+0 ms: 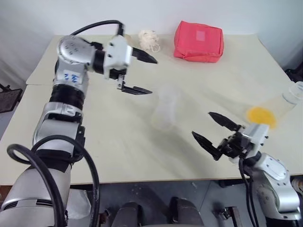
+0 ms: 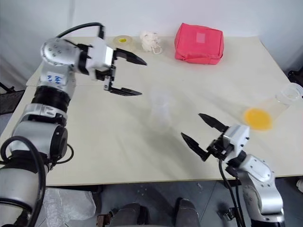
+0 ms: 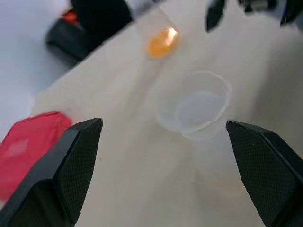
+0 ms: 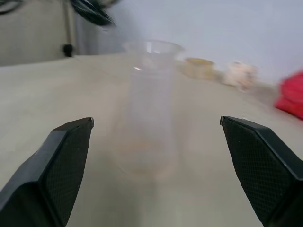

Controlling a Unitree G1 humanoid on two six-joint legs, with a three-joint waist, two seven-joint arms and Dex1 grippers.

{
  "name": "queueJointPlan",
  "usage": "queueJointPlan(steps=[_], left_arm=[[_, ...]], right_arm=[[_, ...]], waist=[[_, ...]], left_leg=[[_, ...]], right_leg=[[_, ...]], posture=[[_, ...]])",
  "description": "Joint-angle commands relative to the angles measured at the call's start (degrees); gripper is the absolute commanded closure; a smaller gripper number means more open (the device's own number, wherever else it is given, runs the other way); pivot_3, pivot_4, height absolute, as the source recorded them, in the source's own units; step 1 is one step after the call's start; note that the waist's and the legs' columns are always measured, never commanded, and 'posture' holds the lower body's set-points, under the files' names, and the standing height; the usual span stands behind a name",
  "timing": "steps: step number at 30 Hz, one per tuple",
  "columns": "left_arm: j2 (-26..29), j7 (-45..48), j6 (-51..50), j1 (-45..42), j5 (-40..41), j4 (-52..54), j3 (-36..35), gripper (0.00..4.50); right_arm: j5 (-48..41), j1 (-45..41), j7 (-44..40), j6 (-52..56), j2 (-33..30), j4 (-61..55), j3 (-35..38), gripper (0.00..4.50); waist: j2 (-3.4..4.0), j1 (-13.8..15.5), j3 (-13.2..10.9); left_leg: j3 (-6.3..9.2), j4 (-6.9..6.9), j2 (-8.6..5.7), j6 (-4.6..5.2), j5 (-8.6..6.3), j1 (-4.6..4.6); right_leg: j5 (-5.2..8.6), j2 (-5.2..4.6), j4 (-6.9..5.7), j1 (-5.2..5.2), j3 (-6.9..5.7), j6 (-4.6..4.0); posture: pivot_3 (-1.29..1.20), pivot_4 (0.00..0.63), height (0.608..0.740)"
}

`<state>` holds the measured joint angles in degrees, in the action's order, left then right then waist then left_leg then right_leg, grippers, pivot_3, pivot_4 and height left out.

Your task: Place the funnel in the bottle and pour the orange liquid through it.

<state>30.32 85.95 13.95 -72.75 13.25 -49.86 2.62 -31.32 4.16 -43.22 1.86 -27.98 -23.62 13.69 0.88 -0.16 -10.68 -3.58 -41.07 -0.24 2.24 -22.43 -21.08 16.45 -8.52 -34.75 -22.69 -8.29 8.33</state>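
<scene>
Leftmost, left gripper spread wide, empty, raised above table. Mid-table, bottle upright with funnel seated in neck. Right gripper near front edge, fingers wide apart, empty. Far right, clear vessel standing upright, orange liquid inside.

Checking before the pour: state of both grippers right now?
Left gripper: open, holding nothing, above the table beside the bottle.
Right gripper: open, holding nothing.
</scene>
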Motion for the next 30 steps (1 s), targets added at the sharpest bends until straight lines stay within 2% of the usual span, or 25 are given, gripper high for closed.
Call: queueJointPlan(steps=[1, 3, 6, 9, 13, 18, 21, 26, 30], left_arm=[[1.8, -0.6, -13.9, 6.5, 7.0, 12.0, -4.0, 0.06], [2.8, -2.8, -20.7, 11.5, 9.2, 17.7, -5.6, 0.06], [3.7, -7.7, -25.4, 20.0, 10.2, 23.6, -7.7, 0.06], [5.1, -8.7, -30.6, 26.8, 10.8, 28.0, -7.4, 0.06], [3.9, -8.7, -31.1, 33.6, 13.0, 30.0, -8.8, 0.06], [1.3, -10.7, -28.0, 36.0, 12.7, 29.4, -8.4, 0.06], [-0.7, -12.2, -27.2, 36.6, 13.0, 29.9, -8.6, 0.06], [-2.9, -13.1, -25.9, 38.7, 13.3, 31.9, -8.5, 0.06], [-3.3, -13.7, -26.8, 40.3, 13.4, 35.1, -7.7, 0.06]], right_arm=[[0.3, 2.5, 3.6, 0.3, -0.5, -4.5, 4.3, 0.0], [0.2, 5.0, 5.4, 1.0, -0.4, -6.0, 6.5, 0.0], [-1.1, 10.8, 8.4, 1.8, 0.9, -9.2, 10.8, 0.0], [-2.7, 13.9, 11.7, 1.7, 2.7, -10.9, 14.7, 0.0], [-5.0, 19.3, 14.5, 2.4, 4.0, -12.5, 21.9, 0.0], [-7.2, 24.5, 17.3, 3.9, 4.1, -14.6, 28.0, 0.0], [-7.1, 23.9, 19.1, 4.5, 3.3, -13.1, 30.5, 0.0], [-4.0, 14.3, 25.3, 10.8, -2.6, -5.6, 30.1, 0.0], [-1.7, 9.9, 25.7, 12.6, -5.4, -0.2, 29.9, 0.0]], waist=[[0.0, 0.1, 0.0], [0.0, 0.2, 0.0], [0.0, 0.4, 0.0], [0.0, 0.4, 0.0], [0.0, 1.0, 0.0], [-0.03, 1.8, 0.0], [-0.08, 1.7, 0.1], [-0.09, 1.3, 0.1], [-0.07, 1.5, 0.1]], left_leg=[[0.05, -0.02, 0.0, 0.0, 0.0, -0.02], [0.29, -0.1, 0.0, 0.0, 0.0, -0.06], [0.68, -0.12, -0.04, 0.0, 0.0, -0.04], [0.73, -0.12, -0.05, 0.0, 0.0, 0.01], [0.67, -0.16, -0.06, 0.0, 0.0, 0.02], [0.58, -0.19, -0.09, 0.0, 0.0, 0.03], [0.51, -0.2, -0.1, 0.0, 0.0, 0.1], [0.14, -0.04, -0.07, 0.0, 0.0, 0.33], [-0.01, 0.08, 0.0, 0.0, 0.0, 0.47]], right_leg=[[0.0, 0.0, 0.01, 0.0, 0.0, 0.0], [0.0, -0.02, -0.09, 0.0, 0.02, 0.0], [0.0, -0.04, -0.15, 0.02, 0.15, 0.0], [0.0, -0.03, -0.23, 0.04, 0.27, 0.0], [0.0, -0.01, -0.22, 0.05, 0.44, 0.0], [0.0, 0.01, -0.15, 0.08, 0.57, 0.0], [0.0, 0.02, -0.1, 0.15, 0.63, 0.0], [0.0, 0.06, -0.08, 0.13, 0.76, 0.0], [0.02, 0.07, -0.09, 0.13, 0.78, -0.03]], posture=[[0.0, 0.15, 0.74], [0.0, 0.15, 0.74], [0.0, 0.15, 0.74], [0.0, 0.15, 0.74], [0.0, 0.15, 0.74], [0.0, 0.15, 0.74], [0.0, 0.15, 0.74], [0.0, 0.15, 0.74], [0.0, 0.15, 0.74]])
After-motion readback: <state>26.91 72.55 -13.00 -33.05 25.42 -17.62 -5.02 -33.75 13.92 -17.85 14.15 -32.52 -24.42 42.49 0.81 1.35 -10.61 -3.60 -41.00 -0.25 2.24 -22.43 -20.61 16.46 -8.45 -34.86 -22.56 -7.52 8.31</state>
